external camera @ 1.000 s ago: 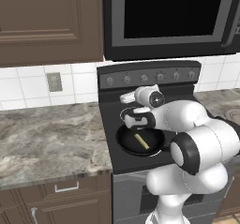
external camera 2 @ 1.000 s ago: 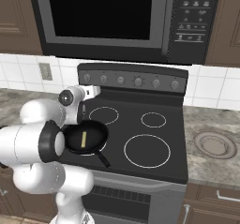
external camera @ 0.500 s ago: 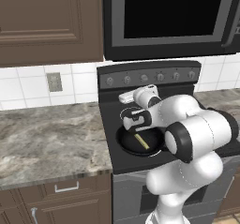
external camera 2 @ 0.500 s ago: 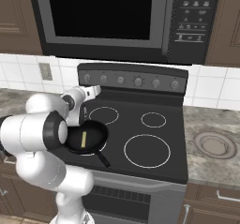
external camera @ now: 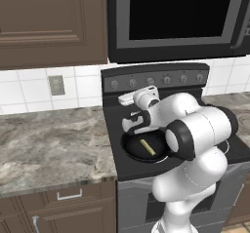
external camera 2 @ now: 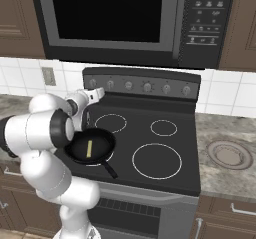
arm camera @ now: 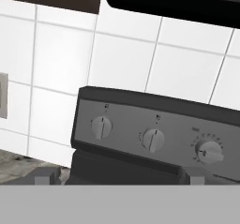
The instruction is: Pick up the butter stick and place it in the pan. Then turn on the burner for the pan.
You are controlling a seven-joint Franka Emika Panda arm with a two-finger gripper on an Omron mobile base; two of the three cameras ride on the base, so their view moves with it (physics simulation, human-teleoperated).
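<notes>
Tool (arm camera: 119, 175) fingers stood spread wide and empty, pointed at the stove's knobs (arm camera: 101, 127) on the back panel. Below the arm, the butter stick (external camera 2: 89, 148) lay inside the pan (external camera 2: 102, 150) on the front left burner.

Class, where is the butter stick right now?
The butter stick lies inside the pan on the stove's front left burner, below the knob panel.

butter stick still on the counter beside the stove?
No, the butter stick lies inside the pan on the front left burner.
</notes>
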